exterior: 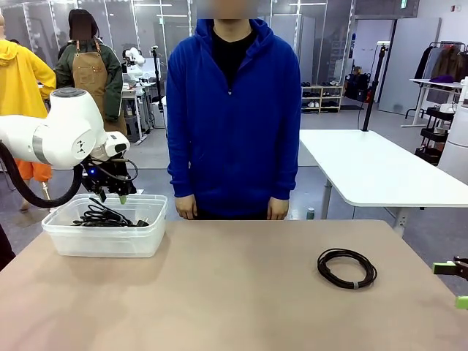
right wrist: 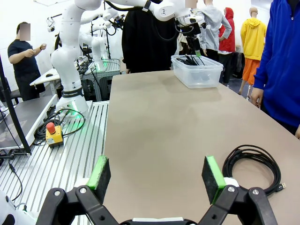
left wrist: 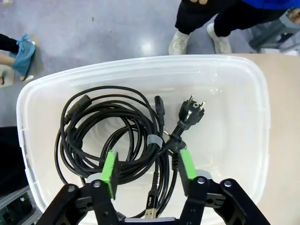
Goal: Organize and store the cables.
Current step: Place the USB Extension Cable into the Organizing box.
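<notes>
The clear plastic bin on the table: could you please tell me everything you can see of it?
The bin is a shallow rectangular tub of translucent plastic with rounded corners and a rolled rim, lidless and upright. It sits on the tan table at the robot's left, near the far edge. Inside lie coiled black cables with plugs, bunched towards one side. The left gripper hovers over it, jaws open.

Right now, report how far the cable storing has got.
Done: a bundle of coiled cables lies in the clear bin. In hand: nothing; the left gripper hangs open above them. Left: one coil on the table near the open right gripper, untouched.
</notes>
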### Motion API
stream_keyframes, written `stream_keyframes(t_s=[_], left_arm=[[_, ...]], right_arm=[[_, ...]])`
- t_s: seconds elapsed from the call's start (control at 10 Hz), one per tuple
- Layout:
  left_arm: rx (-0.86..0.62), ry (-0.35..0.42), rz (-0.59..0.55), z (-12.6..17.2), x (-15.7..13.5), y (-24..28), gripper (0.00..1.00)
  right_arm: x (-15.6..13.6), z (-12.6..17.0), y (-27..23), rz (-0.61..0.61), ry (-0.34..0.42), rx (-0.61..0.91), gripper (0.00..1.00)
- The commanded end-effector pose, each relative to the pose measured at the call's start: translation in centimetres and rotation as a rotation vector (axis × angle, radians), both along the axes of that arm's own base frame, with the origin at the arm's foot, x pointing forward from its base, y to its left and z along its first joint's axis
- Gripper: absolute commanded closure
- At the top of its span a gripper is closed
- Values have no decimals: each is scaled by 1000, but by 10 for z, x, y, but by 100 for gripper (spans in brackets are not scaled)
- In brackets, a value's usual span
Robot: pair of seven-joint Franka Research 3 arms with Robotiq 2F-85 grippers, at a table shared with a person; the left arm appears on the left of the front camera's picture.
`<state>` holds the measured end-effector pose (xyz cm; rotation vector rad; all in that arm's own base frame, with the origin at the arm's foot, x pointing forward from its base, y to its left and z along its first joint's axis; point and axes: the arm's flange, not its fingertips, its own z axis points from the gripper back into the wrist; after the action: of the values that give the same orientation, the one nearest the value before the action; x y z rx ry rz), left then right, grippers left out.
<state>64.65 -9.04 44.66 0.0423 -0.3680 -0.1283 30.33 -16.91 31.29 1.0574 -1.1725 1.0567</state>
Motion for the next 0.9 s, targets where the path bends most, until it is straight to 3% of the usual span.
stream_keyframes(t_s=[0.0,0.8], left_arm=[[-23,-11,39,12,-9,-4,2],[-18,-25,33,17,-5,-3,0]], right_arm=[[2,4,1,-11,20,11,0],[2,4,1,-11,20,11,0]])
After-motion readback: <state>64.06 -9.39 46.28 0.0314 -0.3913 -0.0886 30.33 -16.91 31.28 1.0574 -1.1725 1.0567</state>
